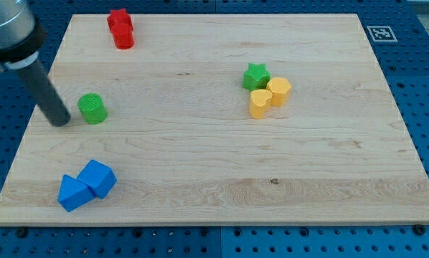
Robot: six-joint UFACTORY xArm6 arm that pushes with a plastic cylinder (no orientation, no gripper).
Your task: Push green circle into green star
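The green circle (92, 108) stands near the view's left edge of the wooden board. The green star (256, 76) sits right of the middle, toward the view's top, touching two yellow blocks. My tip (59, 120) rests on the board just left of the green circle, a small gap between them. The dark rod slants up to the view's top left corner.
A yellow heart (259, 104) and a yellow round-edged block (279, 91) touch the star's lower right side. Two red blocks (120, 29) stand together at the top left. Two blue blocks (86, 185) sit together at the bottom left. The board's left edge (29, 136) is close to the tip.
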